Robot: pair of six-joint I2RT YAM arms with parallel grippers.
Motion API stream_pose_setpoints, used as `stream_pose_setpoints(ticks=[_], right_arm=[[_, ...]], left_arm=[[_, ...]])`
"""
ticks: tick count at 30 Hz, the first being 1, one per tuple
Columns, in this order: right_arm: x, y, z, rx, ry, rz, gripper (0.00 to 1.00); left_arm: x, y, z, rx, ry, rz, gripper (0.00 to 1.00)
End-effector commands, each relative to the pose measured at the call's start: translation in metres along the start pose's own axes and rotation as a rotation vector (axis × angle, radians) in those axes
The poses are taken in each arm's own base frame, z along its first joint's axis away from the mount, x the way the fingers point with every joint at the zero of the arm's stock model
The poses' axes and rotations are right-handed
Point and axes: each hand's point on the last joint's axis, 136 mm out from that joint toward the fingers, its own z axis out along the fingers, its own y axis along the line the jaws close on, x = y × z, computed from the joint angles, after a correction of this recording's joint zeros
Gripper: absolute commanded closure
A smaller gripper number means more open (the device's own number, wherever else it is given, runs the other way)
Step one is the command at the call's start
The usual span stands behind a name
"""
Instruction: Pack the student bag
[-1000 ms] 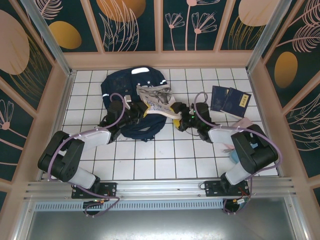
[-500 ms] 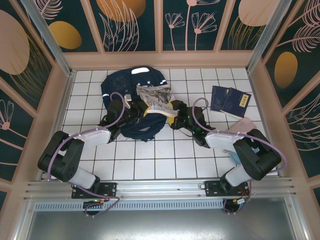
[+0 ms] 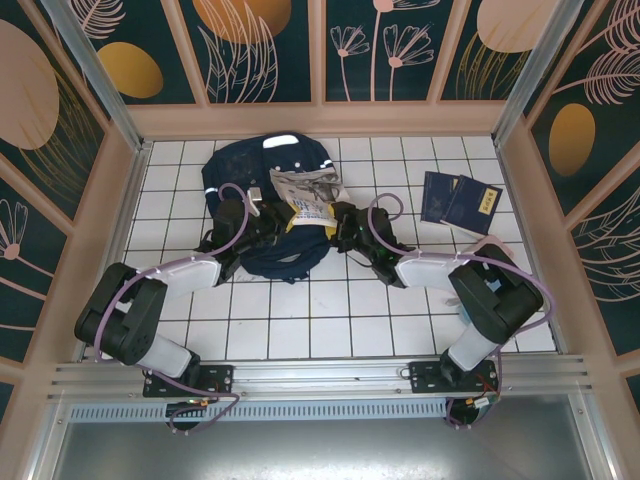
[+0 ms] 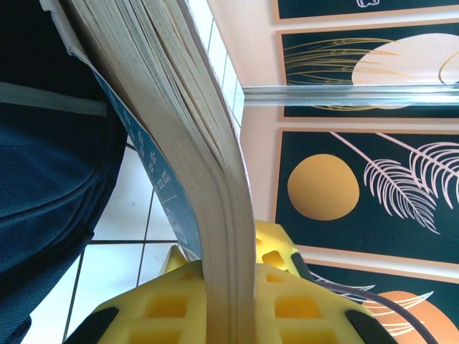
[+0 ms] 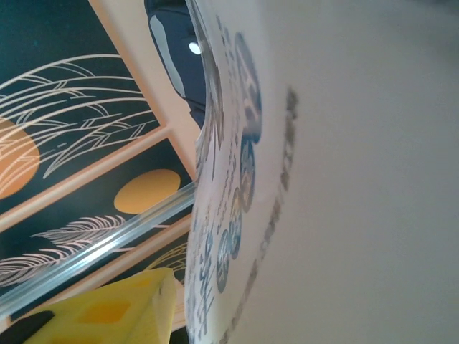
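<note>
Between left tool (image 3: 274,224) and right tool (image 3: 340,222): thick soft-cover book (image 3: 308,210), partly over the bag's edge. Student bag (image 3: 250,165) lies on the tiled bench (image 3: 330,310), just beyond both tools.

Risk: uneven pull from the two sides could bow the book or slip it loose. A corner catching the bag's rim would shove the bag instead of entering.

Left tool: nearly closed, clamped on the book's page edge. Right tool: against the cover; grip cannot be told.

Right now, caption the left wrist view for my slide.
Left gripper clamps a thick book beside the navy bag.
</note>
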Motion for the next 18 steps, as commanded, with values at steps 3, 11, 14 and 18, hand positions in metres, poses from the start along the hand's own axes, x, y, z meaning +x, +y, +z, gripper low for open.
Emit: stream_pose_setpoints(ticks=[3, 11, 14, 18], right_arm=[[0.002, 0.022, 0.009, -0.086, -0.009, 0.028, 0.54], [-0.002, 0.022, 0.006, -0.081, -0.044, -0.021, 0.7], [-0.004, 0.023, -0.001, -0.057, -0.069, -0.08, 0.75], [-0.007, 0.034, -0.011, -0.041, -0.099, -0.231, 0.83]], left_arm=[[0.007, -0.037, -0.01, 0.112, 0.024, 0.069, 0.9], [0.009, -0.027, -0.016, 0.074, 0.016, 0.069, 0.76], [0.009, -0.021, -0.017, 0.032, 0.011, 0.085, 0.58], [0.006, -0.008, -0.023, -0.049, -0.017, 0.122, 0.33]])
